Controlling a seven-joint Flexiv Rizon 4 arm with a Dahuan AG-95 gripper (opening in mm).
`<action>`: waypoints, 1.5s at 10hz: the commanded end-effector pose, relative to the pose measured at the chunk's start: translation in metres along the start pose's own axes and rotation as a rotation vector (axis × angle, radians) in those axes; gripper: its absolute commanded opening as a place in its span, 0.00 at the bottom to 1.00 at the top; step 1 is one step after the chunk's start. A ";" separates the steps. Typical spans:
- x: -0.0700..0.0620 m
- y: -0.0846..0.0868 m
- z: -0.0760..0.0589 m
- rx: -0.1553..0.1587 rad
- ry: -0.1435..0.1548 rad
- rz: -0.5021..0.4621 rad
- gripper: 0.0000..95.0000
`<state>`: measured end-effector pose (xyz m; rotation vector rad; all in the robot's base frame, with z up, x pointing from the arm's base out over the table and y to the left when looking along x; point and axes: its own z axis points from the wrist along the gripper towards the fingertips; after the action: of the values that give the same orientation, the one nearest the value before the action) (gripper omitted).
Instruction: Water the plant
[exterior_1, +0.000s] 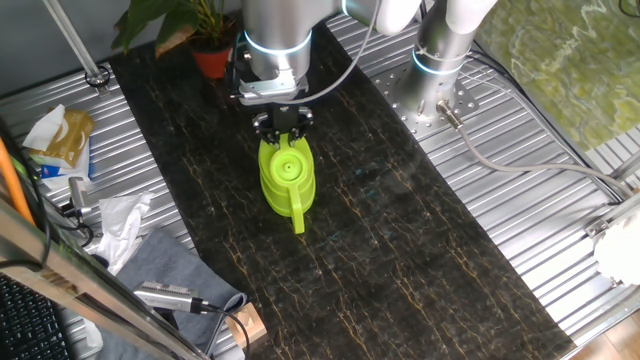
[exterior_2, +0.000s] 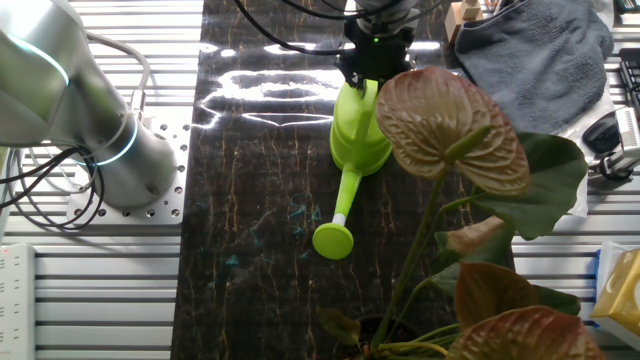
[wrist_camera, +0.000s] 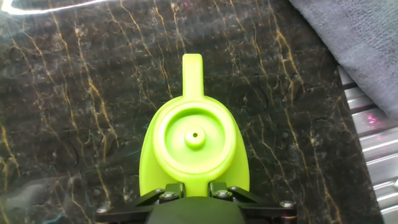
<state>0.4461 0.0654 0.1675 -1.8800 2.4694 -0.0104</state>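
The gripper (exterior_1: 283, 128) pinches the light, hard, slippery can (exterior_1: 288, 178) at its back; the plant (exterior_1: 200, 35) sits at the tabletop's (exterior_1: 400, 250) far corner.

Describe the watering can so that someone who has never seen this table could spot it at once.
Find the long dark marbled mat running down the middle of the metal table. On it, directly under the gripper, stands the watering can. It is the only lime-green thing there, with a long spout ending in a round rose, unlike the red-potted plant at the mat's end.
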 end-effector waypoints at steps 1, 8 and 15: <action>0.000 0.001 -0.002 0.000 0.000 -0.001 0.00; -0.001 0.003 -0.007 -0.003 0.008 -0.009 0.00; -0.004 0.007 -0.018 0.001 0.014 -0.029 0.00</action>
<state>0.4401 0.0711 0.1824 -1.9228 2.4501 -0.0288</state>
